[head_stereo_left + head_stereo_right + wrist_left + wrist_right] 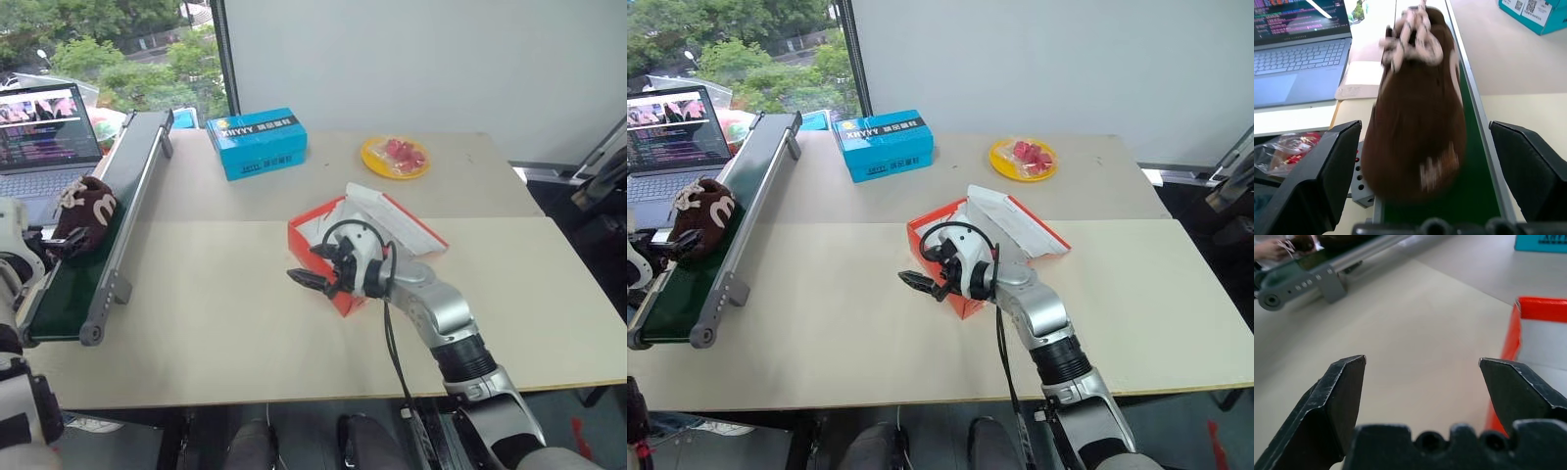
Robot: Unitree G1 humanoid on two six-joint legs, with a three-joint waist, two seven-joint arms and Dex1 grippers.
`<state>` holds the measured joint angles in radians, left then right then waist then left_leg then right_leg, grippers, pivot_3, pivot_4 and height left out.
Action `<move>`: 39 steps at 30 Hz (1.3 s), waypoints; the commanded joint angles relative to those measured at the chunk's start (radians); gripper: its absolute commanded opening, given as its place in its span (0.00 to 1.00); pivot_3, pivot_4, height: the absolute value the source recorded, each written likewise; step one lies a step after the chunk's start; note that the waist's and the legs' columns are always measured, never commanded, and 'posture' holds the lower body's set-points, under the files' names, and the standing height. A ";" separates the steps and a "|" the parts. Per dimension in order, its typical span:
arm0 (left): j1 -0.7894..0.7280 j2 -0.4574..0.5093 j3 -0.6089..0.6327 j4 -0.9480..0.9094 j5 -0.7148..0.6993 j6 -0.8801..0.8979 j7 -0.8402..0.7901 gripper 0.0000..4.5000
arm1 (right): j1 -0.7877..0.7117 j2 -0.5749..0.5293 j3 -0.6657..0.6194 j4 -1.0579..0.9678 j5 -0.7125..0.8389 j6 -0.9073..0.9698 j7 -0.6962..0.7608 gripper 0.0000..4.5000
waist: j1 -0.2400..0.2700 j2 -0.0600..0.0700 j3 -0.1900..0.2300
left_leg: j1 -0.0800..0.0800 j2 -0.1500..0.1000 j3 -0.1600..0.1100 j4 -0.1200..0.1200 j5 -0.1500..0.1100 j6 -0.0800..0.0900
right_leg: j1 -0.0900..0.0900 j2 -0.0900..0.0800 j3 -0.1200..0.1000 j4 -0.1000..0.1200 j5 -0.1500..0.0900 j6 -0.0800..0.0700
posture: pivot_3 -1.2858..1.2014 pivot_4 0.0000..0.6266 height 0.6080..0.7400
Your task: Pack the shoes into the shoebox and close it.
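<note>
A laptop (44,132) sits open at the far left, beside a green conveyor belt (93,255) carrying one brown shoe (1418,112) with white laces. The left hand (1425,171) is at that shoe, its black fingers (1327,166) spread wide on either side of it, not yet gripping. At the middle of the bench (216,323), the red-orange shoebox (338,230) lies open, white inside. The right hand (1422,396) hovers just beside the box's near corner, fingers apart and empty. Behind stand a blue box (257,142) and a yellow plate (394,157).
</note>
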<state>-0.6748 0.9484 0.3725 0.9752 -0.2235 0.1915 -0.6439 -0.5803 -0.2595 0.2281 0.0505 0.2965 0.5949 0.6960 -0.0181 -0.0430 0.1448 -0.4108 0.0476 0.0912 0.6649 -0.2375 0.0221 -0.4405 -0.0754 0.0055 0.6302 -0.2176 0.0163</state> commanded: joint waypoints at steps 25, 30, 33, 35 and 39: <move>-0.032 -0.062 0.032 -0.500 -0.171 0.413 -0.028 0.15 | -0.044 0.057 -0.111 -0.096 0.124 0.123 -0.017 1.00 | 0.015 -0.005 0.002 | -0.007 0.001 -0.008 0.007 0.002 -0.002 | 0.000 0.001 -0.006 0.004 0.000 0.000 | 0.52 0.24 1.00; -0.139 -0.211 -0.051 -0.700 -0.225 0.513 0.022 0.15 | -0.112 0.205 -0.383 -0.118 0.408 0.287 -0.195 1.00 | 0.011 -0.005 0.002 | -0.008 0.001 -0.009 0.011 0.001 -0.001 | 0.000 0.001 -0.006 0.010 0.000 0.000 | 0.52 0.24 1.00; -0.232 -0.361 -0.094 -0.743 -0.231 0.531 0.105 0.15 | -0.142 0.256 -0.486 -0.138 0.513 0.338 -0.297 1.00 | 0.024 -0.005 0.003 | -0.010 0.000 -0.013 0.013 0.001 -0.002 | 0.001 0.001 -0.009 0.012 0.000 0.000 | 0.52 0.24 1.00; -0.272 -0.475 -0.113 -0.773 -0.252 0.541 0.157 0.15 | -0.131 0.252 -0.472 -0.161 0.513 0.346 -0.314 1.00 | 0.025 -0.005 0.003 | -0.010 0.000 -0.013 0.013 0.001 -0.002 | 0.001 0.000 -0.009 0.011 0.000 0.000 | 0.52 0.24 1.00; -0.305 -0.598 -0.173 -0.820 -0.258 0.556 0.187 0.15 | -0.115 0.273 -0.487 -0.186 0.557 0.350 -0.388 1.00 | 0.009 -0.004 0.003 | -0.012 -0.001 -0.014 0.013 0.001 -0.001 | 0.000 0.000 -0.008 0.010 0.000 0.001 | 0.52 0.24 1.00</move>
<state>-0.9397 0.3612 0.2151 0.2187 -0.4733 0.7478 -0.4687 -0.6931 0.0061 -0.2276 -0.0787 0.8082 0.9430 0.3425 -0.0087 -0.0470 0.1479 -0.4226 0.0466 0.0773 0.6780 -0.2368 0.0215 -0.4413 -0.0750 -0.0020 0.6403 -0.2172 0.0174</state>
